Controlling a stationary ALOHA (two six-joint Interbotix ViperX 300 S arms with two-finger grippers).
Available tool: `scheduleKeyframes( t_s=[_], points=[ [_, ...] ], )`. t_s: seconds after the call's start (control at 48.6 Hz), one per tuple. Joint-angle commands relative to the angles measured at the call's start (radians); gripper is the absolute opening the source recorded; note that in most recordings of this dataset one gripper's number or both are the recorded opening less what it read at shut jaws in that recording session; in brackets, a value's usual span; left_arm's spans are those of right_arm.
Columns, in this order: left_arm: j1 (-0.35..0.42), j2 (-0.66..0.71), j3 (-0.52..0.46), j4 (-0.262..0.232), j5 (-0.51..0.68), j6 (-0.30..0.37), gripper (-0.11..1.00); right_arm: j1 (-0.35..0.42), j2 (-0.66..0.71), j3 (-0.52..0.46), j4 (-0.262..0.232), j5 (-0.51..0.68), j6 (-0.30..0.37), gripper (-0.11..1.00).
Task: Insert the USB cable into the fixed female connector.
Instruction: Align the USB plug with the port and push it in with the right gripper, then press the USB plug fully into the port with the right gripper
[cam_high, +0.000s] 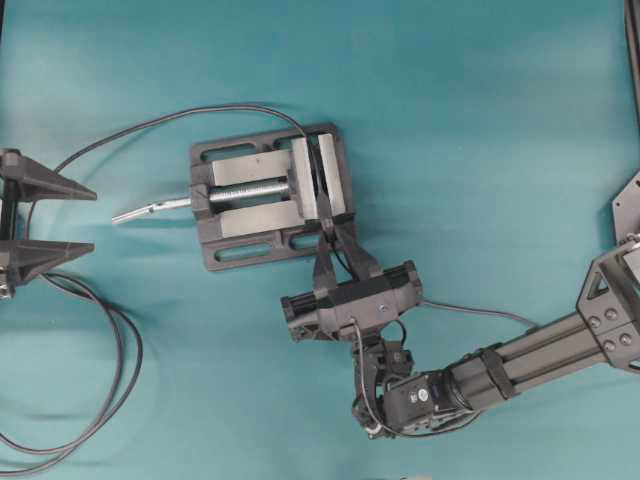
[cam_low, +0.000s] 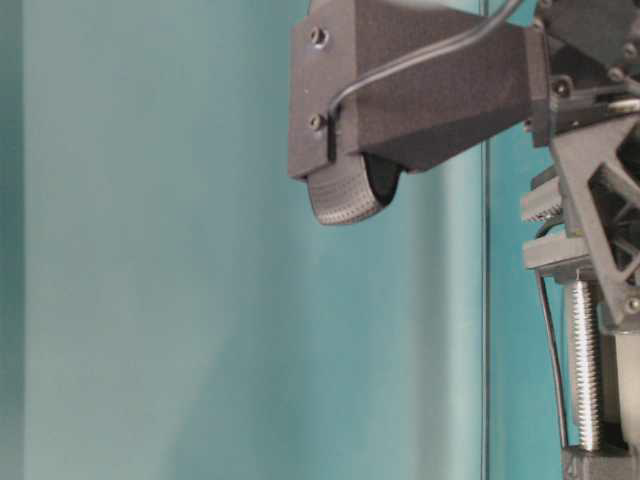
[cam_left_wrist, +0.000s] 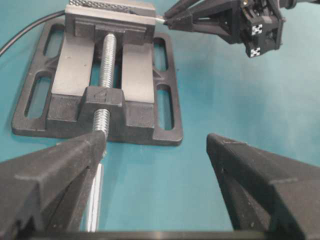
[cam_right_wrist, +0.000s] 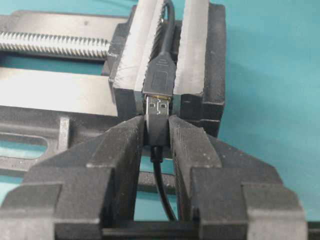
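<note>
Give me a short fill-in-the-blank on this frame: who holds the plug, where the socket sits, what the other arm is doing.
1. The USB cable's plug is pinched between the fingers of the ____ gripper.
2. The fixed female connector is clamped in the jaws of the grey ____.
3. The plug's silver tip sits right at the connector's ____.
4. The left gripper is open and holds ____.

Missing words: right; vise; mouth; nothing
</note>
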Motion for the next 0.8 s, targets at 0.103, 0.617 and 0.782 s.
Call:
scheduleKeyframes(
  t_s=[0.103, 0.617, 0.782],
  points=[
    [0.002, 0.006, -0.012, 0.003, -0.005, 0.006, 1.0, -0.044, -0.02, -0.029, -0.003, -0.003, 0.003, 0.21],
    [0.002, 0.006, -0.012, 0.002, -0.006, 0.005, 1.0, -0.091, -0.008, -0.043, -0.003, -0.002, 0.003, 0.21],
    [0.002, 0.006, -0.012, 0.002, -0.006, 0.005, 1.0, -0.112, -0.006, -0.043, -0.003, 0.002, 0.003, 0.21]
  ],
)
